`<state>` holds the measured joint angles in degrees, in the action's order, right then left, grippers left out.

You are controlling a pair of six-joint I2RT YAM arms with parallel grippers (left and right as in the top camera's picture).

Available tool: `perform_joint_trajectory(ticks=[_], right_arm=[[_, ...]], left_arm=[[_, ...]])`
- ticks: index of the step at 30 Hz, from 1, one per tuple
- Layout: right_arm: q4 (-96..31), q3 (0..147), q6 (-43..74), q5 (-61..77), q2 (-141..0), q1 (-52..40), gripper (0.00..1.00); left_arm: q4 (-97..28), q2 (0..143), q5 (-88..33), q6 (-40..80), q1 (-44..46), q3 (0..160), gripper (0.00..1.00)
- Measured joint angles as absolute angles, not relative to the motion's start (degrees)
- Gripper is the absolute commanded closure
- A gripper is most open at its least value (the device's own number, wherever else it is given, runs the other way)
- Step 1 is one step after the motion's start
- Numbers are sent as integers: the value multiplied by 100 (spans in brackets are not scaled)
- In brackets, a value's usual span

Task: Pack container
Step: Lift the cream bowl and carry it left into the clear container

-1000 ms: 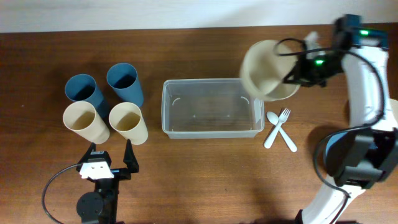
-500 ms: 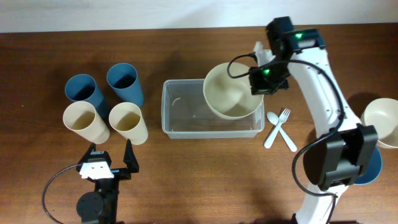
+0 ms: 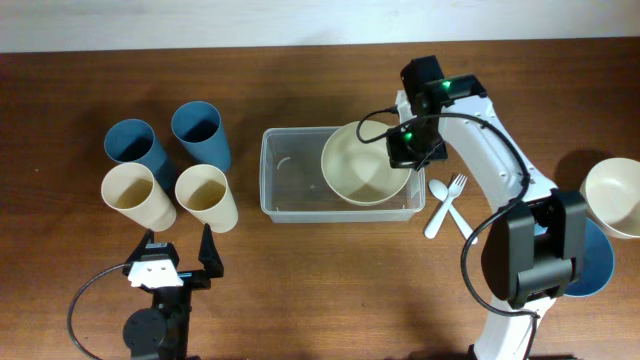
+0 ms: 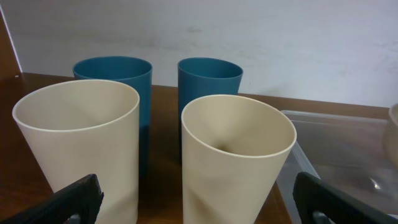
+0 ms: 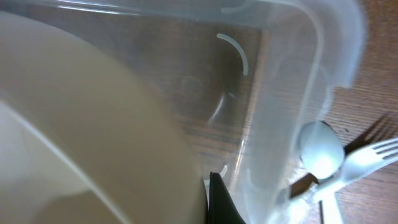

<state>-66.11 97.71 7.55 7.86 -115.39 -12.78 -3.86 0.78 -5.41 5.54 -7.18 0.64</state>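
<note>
round cream bowl (image 3: 360, 166) shifted over clear rectangular plastic container (image 3: 290, 182).

Brown wooden table (image 3: 320, 300). Far left: two blue cups (image 3: 130, 142), two cream cups (image 3: 128, 187), upright. Centre: clear container (image 3: 295, 182). Just right: white fork (image 3: 435, 225) crossing spoon (image 3: 464, 230). Right edge: cream bowl (image 3: 612, 195), blue bowl (image 3: 592, 268).

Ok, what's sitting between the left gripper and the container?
One cream cup, the one nearer the container, stands between it and the open left gripper. The overhead view shows this best.
</note>
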Motion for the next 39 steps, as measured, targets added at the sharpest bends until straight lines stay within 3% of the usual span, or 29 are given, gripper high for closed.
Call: perform_joint_trajectory(ticks=[18, 20, 22, 24, 39], right_arm=[[-6005, 9362, 941, 766, -11542, -1544, 96], [-6007, 9362, 950, 744, -11542, -1544, 92], [-6005, 9362, 965, 733, -11542, -1542, 80], [-5999, 9362, 989, 731, -11542, -1542, 76], [-6173, 9378, 1020, 711, -11542, -1542, 76]], left_arm=[[-386, 78, -541, 554, -718, 64, 0], [-386, 78, -541, 554, -718, 64, 0], [-386, 78, -541, 554, -718, 64, 0], [-388, 78, -541, 554, -718, 64, 0], [-386, 78, -541, 554, -718, 64, 0]])
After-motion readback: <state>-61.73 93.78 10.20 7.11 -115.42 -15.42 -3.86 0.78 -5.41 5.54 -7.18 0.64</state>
